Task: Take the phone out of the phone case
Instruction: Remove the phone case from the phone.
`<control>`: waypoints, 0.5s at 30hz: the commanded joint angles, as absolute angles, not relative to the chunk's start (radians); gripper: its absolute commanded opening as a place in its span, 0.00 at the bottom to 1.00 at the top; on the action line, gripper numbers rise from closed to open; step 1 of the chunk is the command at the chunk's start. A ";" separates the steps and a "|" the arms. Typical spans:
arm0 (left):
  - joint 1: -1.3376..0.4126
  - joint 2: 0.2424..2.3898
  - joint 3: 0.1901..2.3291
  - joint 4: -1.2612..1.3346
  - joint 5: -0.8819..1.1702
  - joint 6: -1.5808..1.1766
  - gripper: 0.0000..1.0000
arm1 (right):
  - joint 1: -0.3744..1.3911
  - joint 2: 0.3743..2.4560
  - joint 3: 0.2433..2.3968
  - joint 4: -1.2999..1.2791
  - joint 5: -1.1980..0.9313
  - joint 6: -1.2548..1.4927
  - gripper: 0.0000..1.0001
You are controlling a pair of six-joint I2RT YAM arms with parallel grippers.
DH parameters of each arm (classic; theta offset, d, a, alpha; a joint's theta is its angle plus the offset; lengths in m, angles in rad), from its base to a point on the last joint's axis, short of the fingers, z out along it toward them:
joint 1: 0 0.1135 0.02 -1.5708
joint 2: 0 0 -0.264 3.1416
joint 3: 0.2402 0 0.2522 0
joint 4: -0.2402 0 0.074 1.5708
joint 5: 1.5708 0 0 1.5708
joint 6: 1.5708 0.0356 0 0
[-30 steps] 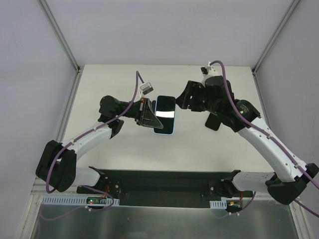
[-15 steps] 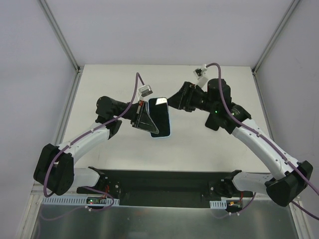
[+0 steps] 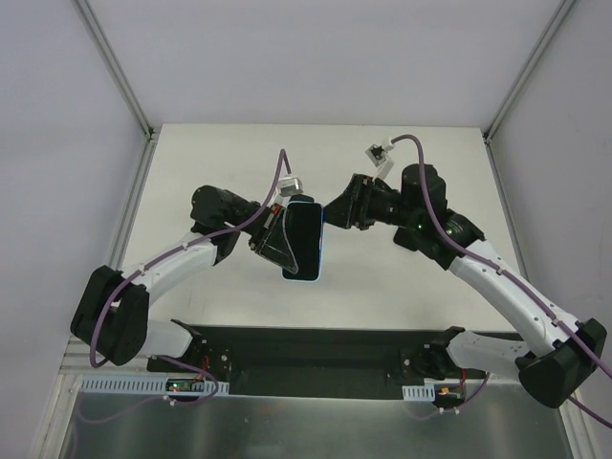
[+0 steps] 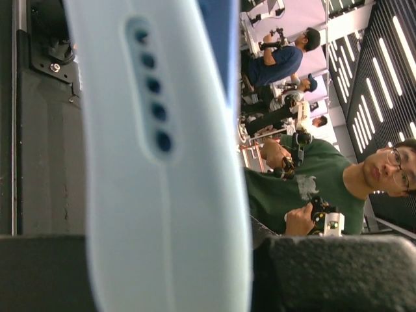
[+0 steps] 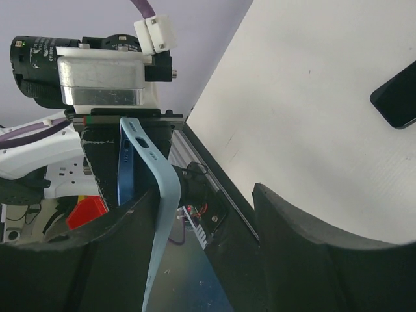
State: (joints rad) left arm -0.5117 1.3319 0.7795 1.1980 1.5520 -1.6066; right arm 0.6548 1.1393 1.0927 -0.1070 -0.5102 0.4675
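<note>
The phone (image 3: pixel 304 237) sits in the phone case (image 3: pixel 319 252) (held above the bench (image 3: pixel 402 287)), left hand (image 3: pixel 277 236) clenched on the case, right hand (image 3: pixel 332 212) spread open.

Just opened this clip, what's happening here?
The left claw is shut on the phone case, holding it tilted above the table with the phone inside. The right claw is open, fingers either side of the case's edge. In the right wrist view the case bows away from the phone, so it isn't out yet.
</note>
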 commanded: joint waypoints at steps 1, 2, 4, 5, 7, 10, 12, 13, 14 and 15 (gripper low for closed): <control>-0.520 1.339 0.910 1.683 1.368 -1.589 0.00 | 0.785 1.158 1.049 -0.318 -0.631 0.328 0.62; -0.520 1.345 0.913 1.683 1.368 -1.588 0.00 | 0.793 1.163 1.045 -0.310 -0.629 0.331 0.62; -0.520 1.351 0.919 1.683 1.370 -1.588 0.00 | 0.821 1.181 1.046 -0.287 -0.623 0.348 0.62; -0.520 1.356 0.920 1.681 1.368 -1.591 0.00 | 0.830 1.189 1.046 -0.279 -0.618 0.356 0.62; -0.520 1.359 0.928 1.681 1.368 -1.591 0.00 | 0.857 1.215 1.048 -0.244 -0.604 0.380 0.61; -0.520 1.364 0.933 1.683 1.370 -1.591 0.00 | 0.887 1.255 1.042 -0.175 -0.595 0.429 0.60; -0.520 1.367 0.936 1.681 1.371 -1.589 0.00 | 0.913 1.281 1.049 -0.146 -0.600 0.443 0.59; -0.520 1.368 0.936 1.681 1.370 -1.589 0.00 | 0.923 1.307 1.051 -0.120 -0.601 0.454 0.59; -0.520 1.371 0.936 1.683 1.373 -1.591 0.00 | 0.942 1.321 1.060 -0.111 -0.604 0.465 0.58; -0.520 1.371 0.939 1.683 1.374 -1.591 0.00 | 0.952 1.334 1.066 -0.103 -0.604 0.469 0.58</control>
State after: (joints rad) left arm -0.4820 1.3556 0.8108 1.2762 1.5623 -1.6062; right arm 0.7570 1.1740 1.0988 -0.0090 -0.4046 0.4904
